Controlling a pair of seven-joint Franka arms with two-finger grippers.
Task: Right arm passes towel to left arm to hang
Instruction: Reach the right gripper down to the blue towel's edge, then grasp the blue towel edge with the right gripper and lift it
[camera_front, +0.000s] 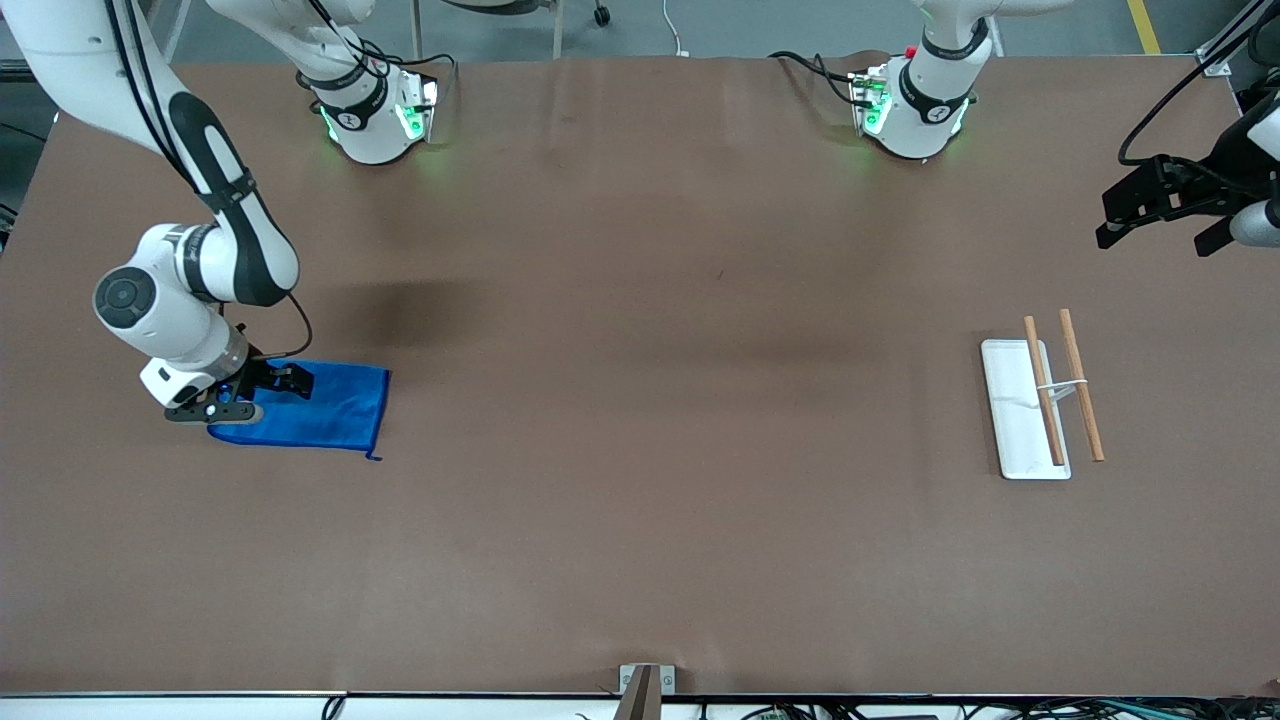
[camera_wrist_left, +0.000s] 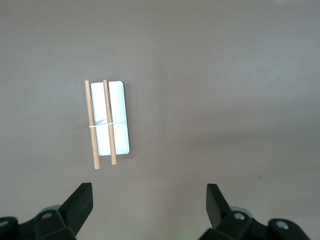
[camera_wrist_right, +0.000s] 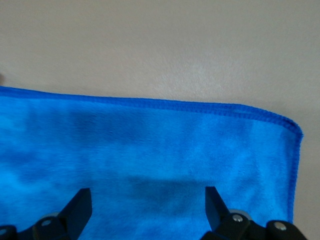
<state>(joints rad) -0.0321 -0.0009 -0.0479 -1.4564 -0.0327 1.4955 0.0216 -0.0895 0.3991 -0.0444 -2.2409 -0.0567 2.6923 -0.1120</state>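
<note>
Right gripper (camera_front: 262, 392) fingers (camera_wrist_right: 79, 207) spread — over towel (camera_front: 325, 405)

Royal-blue towel (camera_front: 320, 405) (mottled lighter and darker, darker stitched hem) under the black right tool (camera_front: 262, 392); plain brown surface (camera_front: 640, 420); white tray (camera_front: 1016, 415) with tan wooden sticks (camera_front: 1081, 398) below the black left tool (camera_front: 1165, 215).

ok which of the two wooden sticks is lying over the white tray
The wooden stick nearer the right arm's end lies over the white tray. The other stick lies on the bare table beside the tray; a thin white band joins them.
</note>
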